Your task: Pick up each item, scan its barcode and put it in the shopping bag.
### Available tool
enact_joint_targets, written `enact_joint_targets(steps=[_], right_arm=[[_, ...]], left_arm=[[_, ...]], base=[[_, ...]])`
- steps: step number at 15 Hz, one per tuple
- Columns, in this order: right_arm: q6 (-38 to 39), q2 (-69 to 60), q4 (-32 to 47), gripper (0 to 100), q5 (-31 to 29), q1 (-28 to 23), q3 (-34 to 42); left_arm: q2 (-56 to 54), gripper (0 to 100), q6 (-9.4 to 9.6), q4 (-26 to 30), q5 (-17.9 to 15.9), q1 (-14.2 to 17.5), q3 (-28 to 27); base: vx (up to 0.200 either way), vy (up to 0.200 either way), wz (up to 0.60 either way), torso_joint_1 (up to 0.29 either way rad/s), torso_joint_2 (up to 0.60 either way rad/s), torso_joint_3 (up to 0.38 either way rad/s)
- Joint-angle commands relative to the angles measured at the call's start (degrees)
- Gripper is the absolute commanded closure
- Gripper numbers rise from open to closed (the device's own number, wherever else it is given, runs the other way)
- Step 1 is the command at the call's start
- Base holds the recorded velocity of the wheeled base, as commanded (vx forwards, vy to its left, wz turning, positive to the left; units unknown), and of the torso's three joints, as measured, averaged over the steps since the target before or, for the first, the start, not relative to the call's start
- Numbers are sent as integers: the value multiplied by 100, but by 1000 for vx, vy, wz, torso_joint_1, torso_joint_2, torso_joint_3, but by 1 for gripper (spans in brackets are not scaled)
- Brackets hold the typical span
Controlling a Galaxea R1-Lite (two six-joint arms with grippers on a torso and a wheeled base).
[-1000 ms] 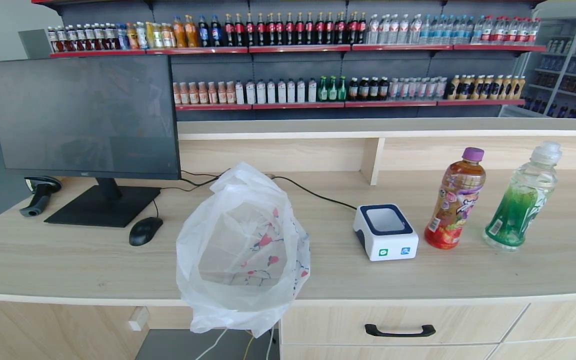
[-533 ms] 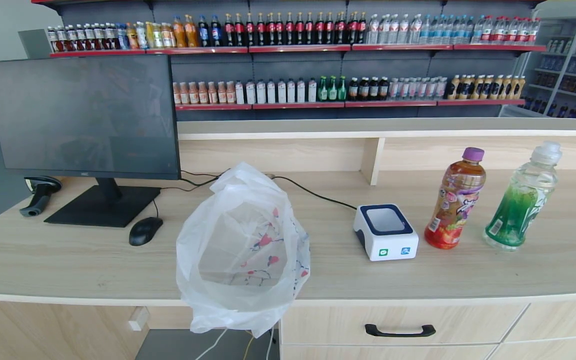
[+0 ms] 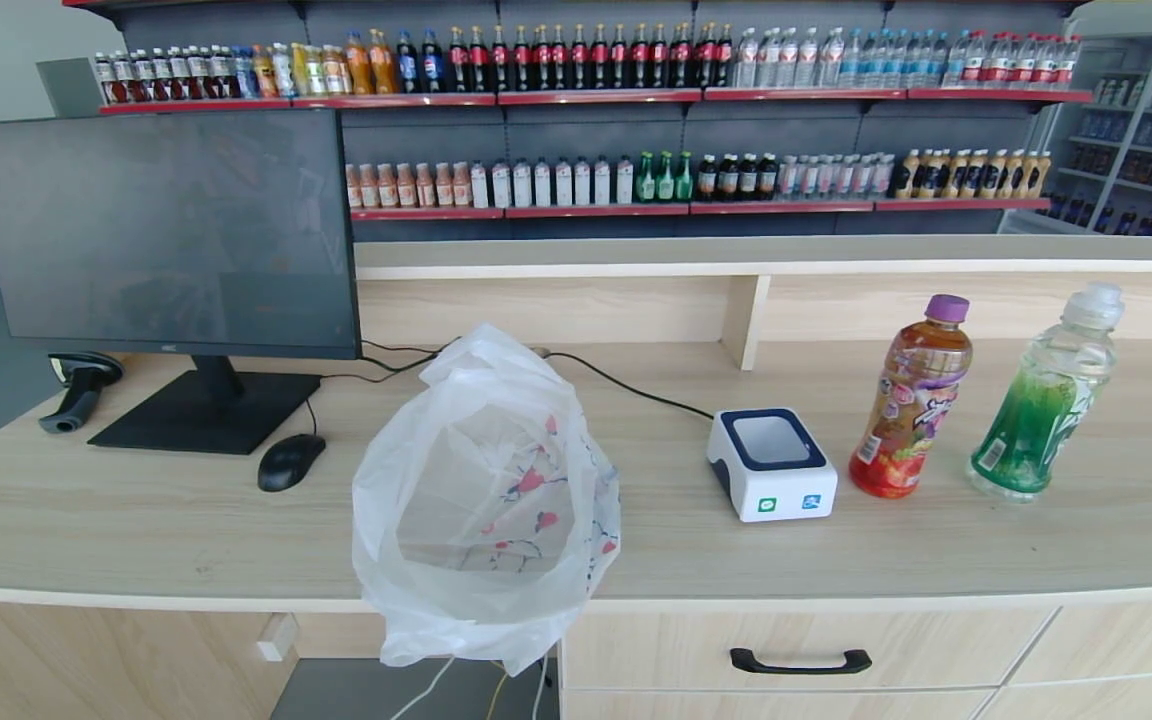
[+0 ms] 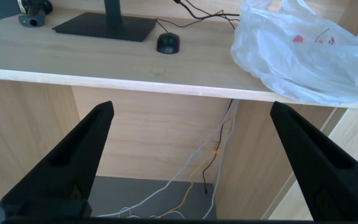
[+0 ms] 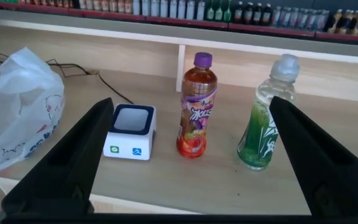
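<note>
Left gripper (image 4: 192,104) gapes empty facing the counter (image 4: 104,62) edge; right gripper (image 5: 191,101) (also spread, empty) faces scanner (image 5: 129,130), tea bottle (image 5: 195,106), green bottle (image 5: 265,118).

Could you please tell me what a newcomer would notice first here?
The white shopping bag gapes open, drooping over the front edge of the counter. To its right sit the scanner, then a purple-capped bottle and a green-labelled bottle, both upright. A dark monitor stands at the left.

Shop: drink shelves (image 3: 576,70), checkout counter (image 3: 136,520)
</note>
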Motion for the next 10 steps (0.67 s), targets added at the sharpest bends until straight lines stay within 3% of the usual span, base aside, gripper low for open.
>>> enact_joint_targets(steps=[1, 3, 6, 10], right_arm=[[46, 448, 8, 0, -8, -19, -54], [354, 817, -62, 0, 1, -353, 130], [600, 1502, -624, 0, 1, -397, 455], [582, 2935, -2655, 0, -289, -212, 385]], left_arm=[[-2, 0, -2, -1, 0, 2, 0], [-2, 0, -2, -1, 0, 2, 0], [-2, 0, -2, -1, 0, 2, 0], [-2, 0, -2, -1, 0, 2, 0]], base=[[0, 0, 0, 0, 0, 0], [0, 0, 0, 0, 0, 0], [0, 0, 0, 0, 0, 0], [0, 0, 0, 0, 0, 0]])
